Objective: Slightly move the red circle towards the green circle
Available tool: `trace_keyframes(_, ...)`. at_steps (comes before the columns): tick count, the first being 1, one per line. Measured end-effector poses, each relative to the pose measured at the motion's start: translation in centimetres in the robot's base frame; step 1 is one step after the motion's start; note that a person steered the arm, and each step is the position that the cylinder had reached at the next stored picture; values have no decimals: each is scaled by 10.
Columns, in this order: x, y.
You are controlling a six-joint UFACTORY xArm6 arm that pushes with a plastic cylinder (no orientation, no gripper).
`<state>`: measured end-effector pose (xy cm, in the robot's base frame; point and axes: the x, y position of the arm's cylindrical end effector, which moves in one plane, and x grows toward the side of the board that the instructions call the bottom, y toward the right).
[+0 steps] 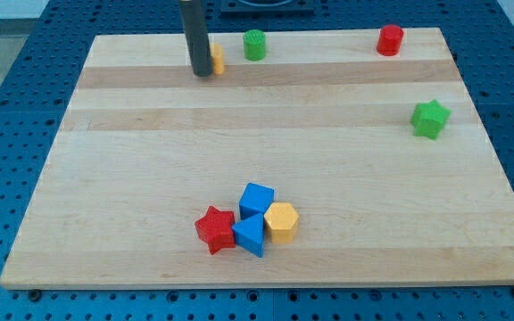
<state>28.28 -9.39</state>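
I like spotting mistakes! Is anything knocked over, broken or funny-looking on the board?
Nothing looks broken or tipped. One odd bit: my tip is right against a yellow block, mostly hiding it, far from the red circle near the view's top right.

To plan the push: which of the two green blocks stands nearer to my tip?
The green circle at the view's top, just right of my tip; the green star stands far right.

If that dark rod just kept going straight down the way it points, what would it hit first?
The wooden board: the tool's tip seems to rest on it already. A yellow block sits just beside it, probably touching, though depth is unclear.
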Motion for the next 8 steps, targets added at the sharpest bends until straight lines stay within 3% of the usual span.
trace_keyframes(2, -20, 26)
trace_keyframes(6, -10, 73)
trace_keyframes(8, -1, 225)
